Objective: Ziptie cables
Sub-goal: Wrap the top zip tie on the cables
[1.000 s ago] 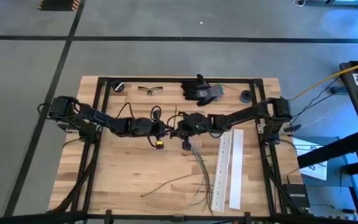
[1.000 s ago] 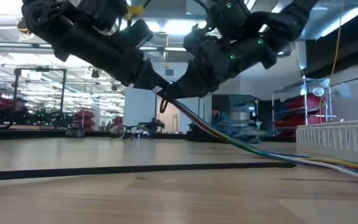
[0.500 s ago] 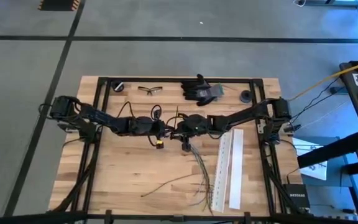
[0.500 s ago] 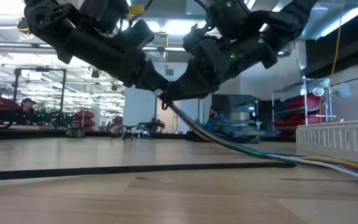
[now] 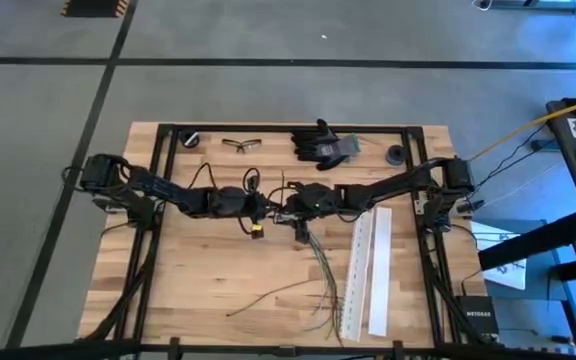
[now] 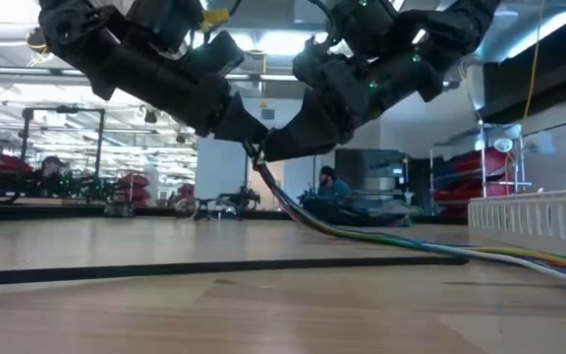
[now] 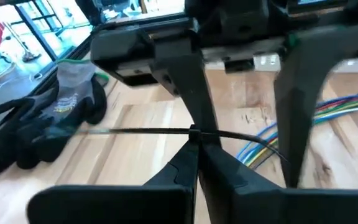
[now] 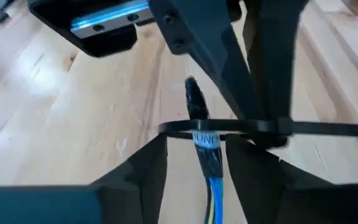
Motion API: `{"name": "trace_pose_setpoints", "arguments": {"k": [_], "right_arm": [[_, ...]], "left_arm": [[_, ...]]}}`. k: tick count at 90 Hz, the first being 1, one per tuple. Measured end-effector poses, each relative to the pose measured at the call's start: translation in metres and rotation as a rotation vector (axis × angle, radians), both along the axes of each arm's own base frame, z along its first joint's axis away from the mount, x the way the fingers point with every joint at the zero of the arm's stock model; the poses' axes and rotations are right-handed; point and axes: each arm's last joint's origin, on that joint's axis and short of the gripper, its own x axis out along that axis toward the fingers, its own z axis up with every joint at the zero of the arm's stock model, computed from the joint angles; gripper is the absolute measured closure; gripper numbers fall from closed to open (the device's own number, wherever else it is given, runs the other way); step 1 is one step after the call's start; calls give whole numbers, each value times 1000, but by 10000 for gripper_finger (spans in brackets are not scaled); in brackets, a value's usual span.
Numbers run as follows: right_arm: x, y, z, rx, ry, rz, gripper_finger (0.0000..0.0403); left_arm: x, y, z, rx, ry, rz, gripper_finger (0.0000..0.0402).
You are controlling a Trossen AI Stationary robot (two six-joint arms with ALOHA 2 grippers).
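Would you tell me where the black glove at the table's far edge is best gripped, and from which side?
Probably by the grey cuff, coming down from above: the glove lies flat, and the cuff looks its bulkiest part, turned toward the right arm's side. Both arms are occupied: the left gripper is shut on the zip tie, the right gripper open around the cables.

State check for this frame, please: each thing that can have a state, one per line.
Cables: bundled at one end, that end lifted off the table.
Zip tie: looped around the bundle.
Left gripper: shut on the zip tie's head.
Right gripper: open, straddling the bundle.
Safety glasses: lying unfolded.
Gloves: lying flat.
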Motion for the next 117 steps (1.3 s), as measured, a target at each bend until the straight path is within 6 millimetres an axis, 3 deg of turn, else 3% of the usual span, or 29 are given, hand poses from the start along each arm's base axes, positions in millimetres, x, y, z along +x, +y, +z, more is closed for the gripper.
{"name": "trace_pose_setpoints", "arguments": {"k": [21,39,80,97,117], "right_arm": [[-11,0,11,-14,68,6,260],[-17,0,19,1,82,-17,260],[-25,-4,1,-4,113,-166,261],[-24,-28,4,158,-9,-279,261],[-41,-50,-15,326,33,-318,261]], "left_arm": [[-1,0,-2,-5,22,-3,402],[3,2,-19,20,82,-2,402],[12,3,-61,28,138,3,402],[13,-3,-59,60,123,-30,402],[13,-5,-60,75,128,-44,402]]}}
